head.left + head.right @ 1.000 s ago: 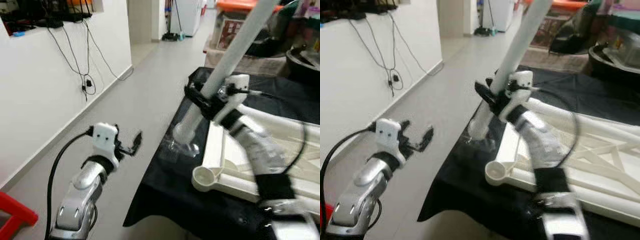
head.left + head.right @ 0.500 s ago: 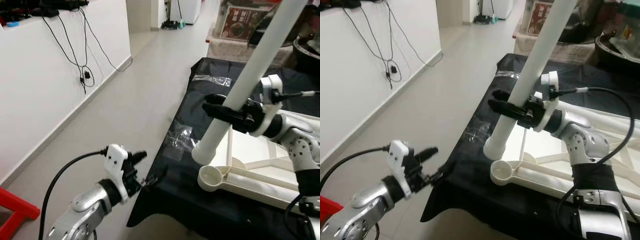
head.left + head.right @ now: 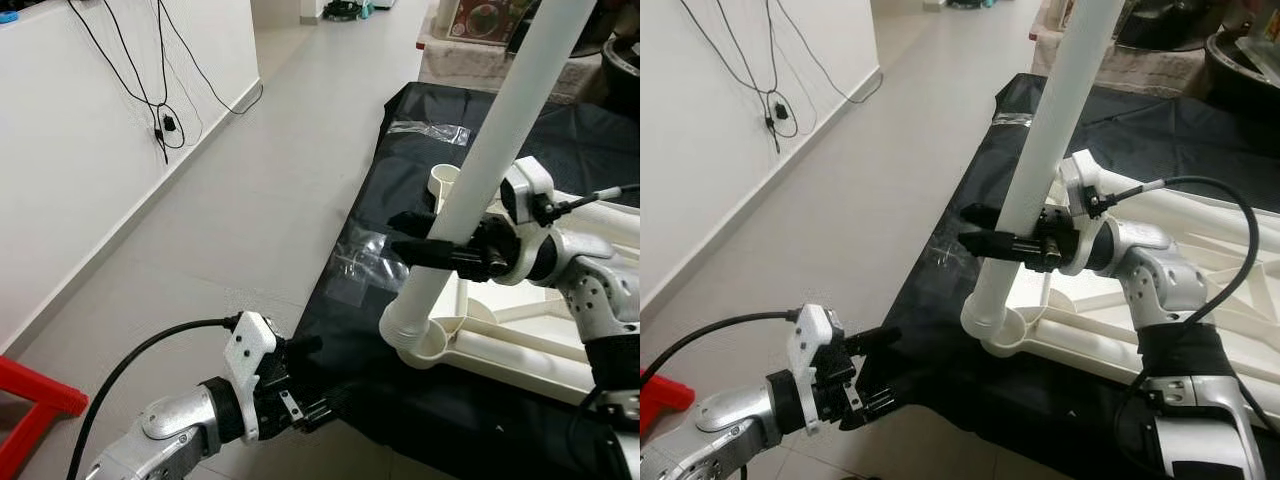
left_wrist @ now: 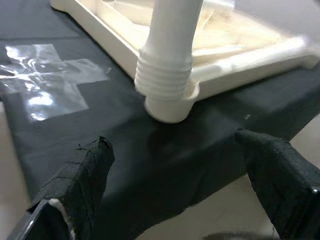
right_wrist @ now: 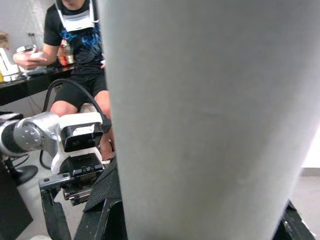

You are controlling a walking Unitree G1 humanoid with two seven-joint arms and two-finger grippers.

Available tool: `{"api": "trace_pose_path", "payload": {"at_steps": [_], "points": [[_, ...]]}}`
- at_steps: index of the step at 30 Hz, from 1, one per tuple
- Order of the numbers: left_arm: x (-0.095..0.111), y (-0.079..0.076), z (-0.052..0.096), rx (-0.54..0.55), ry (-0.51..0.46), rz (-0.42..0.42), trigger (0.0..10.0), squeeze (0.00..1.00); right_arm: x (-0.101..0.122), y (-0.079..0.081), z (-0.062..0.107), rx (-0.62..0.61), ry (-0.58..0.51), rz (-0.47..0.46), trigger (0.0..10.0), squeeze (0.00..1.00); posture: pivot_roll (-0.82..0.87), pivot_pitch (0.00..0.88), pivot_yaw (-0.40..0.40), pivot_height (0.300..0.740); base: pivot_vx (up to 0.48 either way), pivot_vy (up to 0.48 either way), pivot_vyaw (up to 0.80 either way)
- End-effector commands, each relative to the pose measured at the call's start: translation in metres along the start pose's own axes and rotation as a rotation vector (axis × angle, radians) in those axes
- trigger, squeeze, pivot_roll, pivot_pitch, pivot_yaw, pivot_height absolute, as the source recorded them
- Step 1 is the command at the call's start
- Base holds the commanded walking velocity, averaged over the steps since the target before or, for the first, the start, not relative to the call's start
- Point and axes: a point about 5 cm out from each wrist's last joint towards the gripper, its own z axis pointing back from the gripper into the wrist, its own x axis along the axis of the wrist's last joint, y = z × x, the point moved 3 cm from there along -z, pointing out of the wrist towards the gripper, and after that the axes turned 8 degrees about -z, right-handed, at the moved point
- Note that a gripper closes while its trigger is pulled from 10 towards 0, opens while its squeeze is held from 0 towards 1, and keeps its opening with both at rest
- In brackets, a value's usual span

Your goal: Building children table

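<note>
My right tool (image 3: 415, 250) grips the white leg (image 3: 480, 170), its ridged end just over the rim of the tabletop's corner socket (image 3: 432, 348) on the bench (image 3: 350, 330). My left tool (image 3: 315, 385) waits open nearby.

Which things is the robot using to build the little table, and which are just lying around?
Used for the job:
white table leg
upside-down table top
right gripper
left gripper

Just lying about:
clear tape
wall cables
red stool

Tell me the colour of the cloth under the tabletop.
Black cloth, seen best in the left eye view.
</note>
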Motion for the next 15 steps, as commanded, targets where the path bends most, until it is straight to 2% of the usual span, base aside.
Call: {"api": "trace_pose_path", "payload": {"at_steps": [1,4,9,12,15], "points": [[-0.003,-0.004,0.002,-0.009,0.024,-0.050,10.0,0.00,-0.009,0.000,0.000,0.004,0.038,-0.009,10.0,0.00,0.12,0.200,-0.011,0.740,0.000,0.000,0.00],[-0.005,-0.002,0.001,0.020,0.036,-0.096,10.0,0.00,-0.009,0.000,0.000,0.009,0.053,0.005,10.0,0.00,0.11,0.197,-0.009,0.740,0.000,0.000,0.00],[-0.006,-0.005,0.002,0.011,0.041,-0.084,10.0,0.00,-0.002,0.001,0.005,0.016,0.052,0.020,10.0,0.00,0.11,0.189,-0.005,0.740,0.000,0.000,0.00],[-0.006,-0.008,0.002,0.001,0.042,-0.095,10.0,0.00,0.002,0.003,0.008,0.026,0.056,0.024,10.0,0.00,0.11,0.182,-0.006,0.740,0.000,0.000,0.00],[-0.004,-0.005,0.001,0.036,0.030,-0.133,10.0,0.00,-0.001,0.008,0.010,0.046,0.079,0.027,10.0,0.00,0.11,0.176,-0.003,0.740,0.000,0.000,0.00]]}}
